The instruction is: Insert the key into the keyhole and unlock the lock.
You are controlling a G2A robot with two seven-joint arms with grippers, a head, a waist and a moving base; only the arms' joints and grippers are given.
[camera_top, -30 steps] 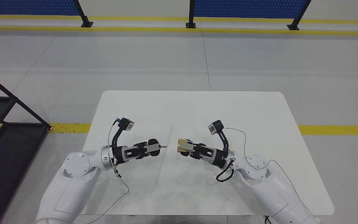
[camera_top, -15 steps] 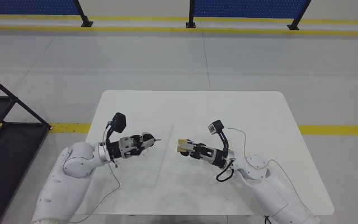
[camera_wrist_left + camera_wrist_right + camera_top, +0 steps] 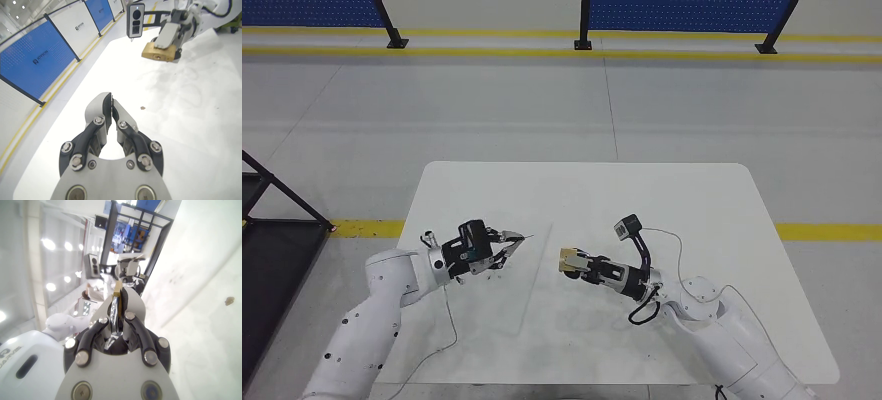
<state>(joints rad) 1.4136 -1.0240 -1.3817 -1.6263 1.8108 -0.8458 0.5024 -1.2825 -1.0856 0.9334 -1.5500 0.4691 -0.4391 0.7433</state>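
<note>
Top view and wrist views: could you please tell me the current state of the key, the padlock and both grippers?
left gripper, shut on the key.
right gripper, shut on the padlock.
key, apart from the padlock, not inserted.
keyhole, empty.
padlock, locked or unlocked cannot be told.
</note>
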